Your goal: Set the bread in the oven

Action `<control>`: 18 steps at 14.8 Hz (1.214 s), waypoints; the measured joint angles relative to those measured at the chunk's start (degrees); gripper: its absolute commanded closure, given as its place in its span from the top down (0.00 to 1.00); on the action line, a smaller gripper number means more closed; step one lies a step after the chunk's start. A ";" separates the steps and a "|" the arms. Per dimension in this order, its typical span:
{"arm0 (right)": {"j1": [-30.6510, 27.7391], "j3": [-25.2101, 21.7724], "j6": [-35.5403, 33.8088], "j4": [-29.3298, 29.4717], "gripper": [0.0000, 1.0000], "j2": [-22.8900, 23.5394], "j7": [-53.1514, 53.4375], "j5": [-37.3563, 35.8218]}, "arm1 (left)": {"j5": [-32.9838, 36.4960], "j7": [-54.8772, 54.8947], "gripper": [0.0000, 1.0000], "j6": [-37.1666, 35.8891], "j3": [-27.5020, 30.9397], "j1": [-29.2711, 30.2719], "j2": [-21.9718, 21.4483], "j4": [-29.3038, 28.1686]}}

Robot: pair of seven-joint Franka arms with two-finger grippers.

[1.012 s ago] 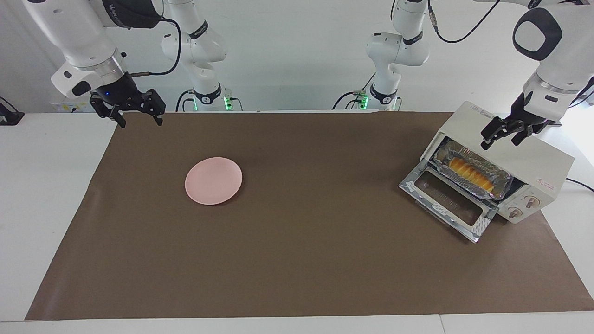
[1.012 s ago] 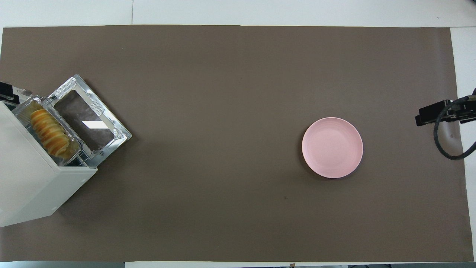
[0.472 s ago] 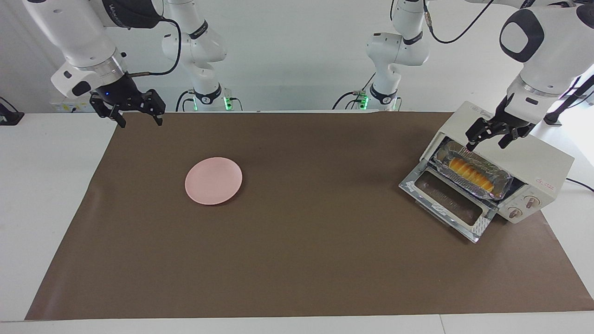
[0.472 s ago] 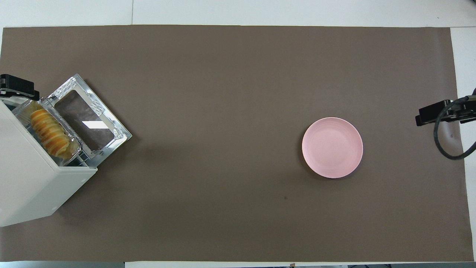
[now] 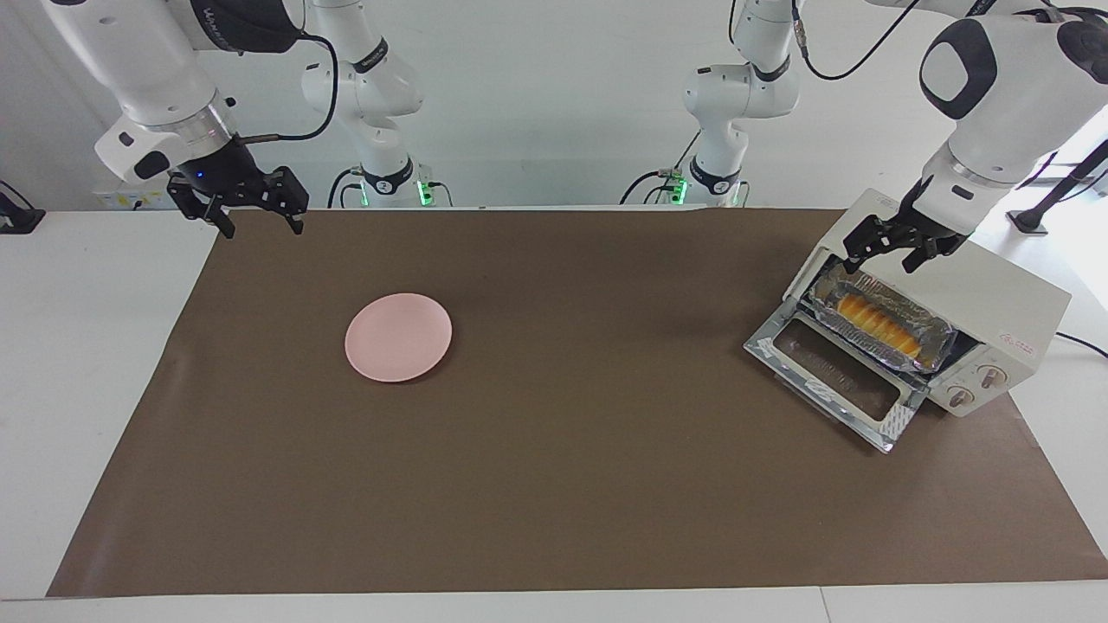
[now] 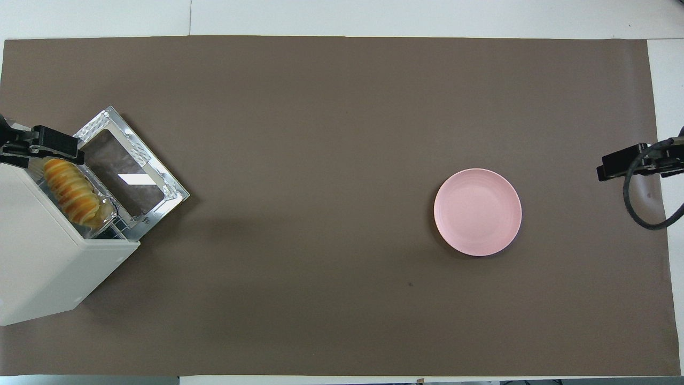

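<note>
With the bread [image 5: 872, 317] on its foil tray [image 5: 930, 330] in the oven [image 5: 995, 298] mouth and the left gripper [image 5: 883, 248] wide above it, push the tray squarely inward; the right gripper [image 5: 251, 212] waits wide, empty.

**Two high cameras, half a turn apart**

One camera sits high across the table and faces the robots, so their bases stand along the top of its view. It looks down at a slant and takes in the whole brown mat [image 5: 554, 484], the white table [image 5: 86, 346] around it and the wall by the arms. The other hangs high above the robots' own end and looks steeply down, forward from them; only the grippers' tips enter at its side edges. Both stand well back, neither close on anything. They share the mat, the pink plate [image 5: 398, 337] [image 6: 477, 212] and the oven [image 5: 995, 303] [image 6: 37, 267], which lies at opposite edges of the two.
</note>
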 measured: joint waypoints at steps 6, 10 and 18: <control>0.00 0.00 0.00 0.00 1.00 0.00 0.00 0.00 | 0.03 0.00 1.00 0.00 -2.51 1.29 -1.19 -1.61; 0.00 0.00 0.00 0.00 1.00 0.00 0.00 0.00 | 0.88 0.00 1.00 0.03 -3.71 1.61 -1.22 -1.61; 0.00 0.00 0.00 0.00 1.00 0.00 0.00 0.00 | 3.60 0.00 1.00 0.21 -4.12 1.60 -1.33 -1.48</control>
